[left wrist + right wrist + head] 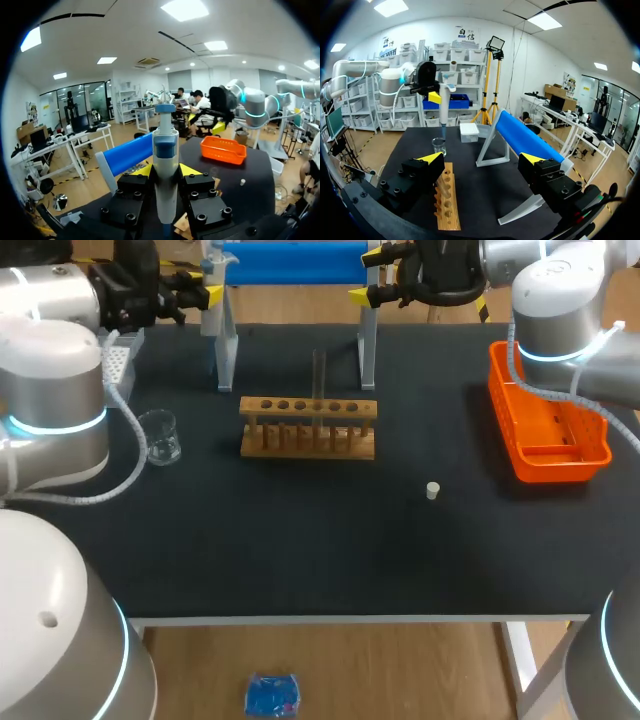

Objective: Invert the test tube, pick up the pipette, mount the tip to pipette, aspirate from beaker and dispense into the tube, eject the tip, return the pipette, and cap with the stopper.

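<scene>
My left gripper (200, 288) is raised over the table's back left corner, shut on a white and blue pipette (212, 275). In the left wrist view the pipette (165, 160) stands upright between the yellow-tipped fingers (144, 170). From the right wrist, the pipette (444, 90) shows its thin lower end pointing down, in line with the beaker (439, 146). A clear test tube (318, 385) stands in the wooden rack (308, 430). The glass beaker (160, 437) sits left of the rack. A small white stopper (433, 490) lies to the rack's right. My right gripper (385, 278) hangs open and empty at the back.
A blue stand on white legs (295, 262) spans the back of the table behind the rack. An orange tray (545, 430) lies at the right edge. A white tip box (469, 132) sits at the back left, near the beaker.
</scene>
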{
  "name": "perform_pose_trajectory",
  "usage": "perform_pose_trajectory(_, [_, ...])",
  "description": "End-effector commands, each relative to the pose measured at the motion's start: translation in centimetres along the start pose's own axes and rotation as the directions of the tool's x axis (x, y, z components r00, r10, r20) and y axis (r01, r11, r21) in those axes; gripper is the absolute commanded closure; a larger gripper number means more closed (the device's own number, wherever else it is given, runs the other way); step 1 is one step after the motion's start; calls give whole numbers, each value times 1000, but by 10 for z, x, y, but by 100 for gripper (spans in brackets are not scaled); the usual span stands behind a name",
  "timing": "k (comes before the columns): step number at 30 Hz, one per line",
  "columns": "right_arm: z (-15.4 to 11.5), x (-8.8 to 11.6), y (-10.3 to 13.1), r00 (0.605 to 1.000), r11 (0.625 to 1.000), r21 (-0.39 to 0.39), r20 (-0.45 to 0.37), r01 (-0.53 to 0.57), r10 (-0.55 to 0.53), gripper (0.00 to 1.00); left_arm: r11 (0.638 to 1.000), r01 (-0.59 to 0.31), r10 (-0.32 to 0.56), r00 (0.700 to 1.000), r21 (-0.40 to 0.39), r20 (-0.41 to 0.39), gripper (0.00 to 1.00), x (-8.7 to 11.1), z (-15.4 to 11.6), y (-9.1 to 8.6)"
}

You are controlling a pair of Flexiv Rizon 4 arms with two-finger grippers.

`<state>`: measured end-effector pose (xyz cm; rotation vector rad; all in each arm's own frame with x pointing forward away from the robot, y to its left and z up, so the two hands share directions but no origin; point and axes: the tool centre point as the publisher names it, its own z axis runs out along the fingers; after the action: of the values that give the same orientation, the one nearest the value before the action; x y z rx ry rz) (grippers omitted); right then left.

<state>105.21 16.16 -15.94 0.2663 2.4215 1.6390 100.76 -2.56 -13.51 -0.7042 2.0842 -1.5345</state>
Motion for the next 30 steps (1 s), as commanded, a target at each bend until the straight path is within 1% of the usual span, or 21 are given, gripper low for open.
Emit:
perform_pose_trajectory(1, [-1,0,1,1000,1000,3,-1,0,0,0,1000,11,-11,1000,-14,25,100,-11,31,-4])
perform_pose_trajectory(5, [-1,0,1,1000,1000,3,-1,0,0,0,999,38,-37,997,-16,61,100,-21,42,-5])
perform_pose_trajectory(10, [-1,0,1,1000,1000,3,-1,0,0,0,997,71,-69,991,-17,112,100,-28,53,-8])
perform_pose_trajectory(13, [-1,0,1,1000,1000,3,-1,0,0,0,996,79,-73,987,-40,144,100,-30,60,-10])
perform_pose_trajectory(14, [-1,0,1,1000,1000,3,-1,0,0,0,994,88,-77,982,-60,175,100,-32,63,-11])
perform_pose_trajectory(18, [-1,0,1,1000,1000,3,-1,0,0,0,990,106,-83,970,-88,229,100,-37,71,-12])
perform_pose_trajectory(22, [-1,0,1,1000,1000,3,-1,0,0,0,987,132,-103,957,-90,271,100,-42,78,-13])
perform_pose_trajectory(26, [-1,0,1,1000,1000,3,-1,0,0,0,982,150,-105,942,-119,319,100,-47,86,-12])
perform_pose_trajectory(30, [-1,0,1,1000,1000,3,-1,0,0,0,978,177,-128,927,-112,352,100,-50,91,-12])
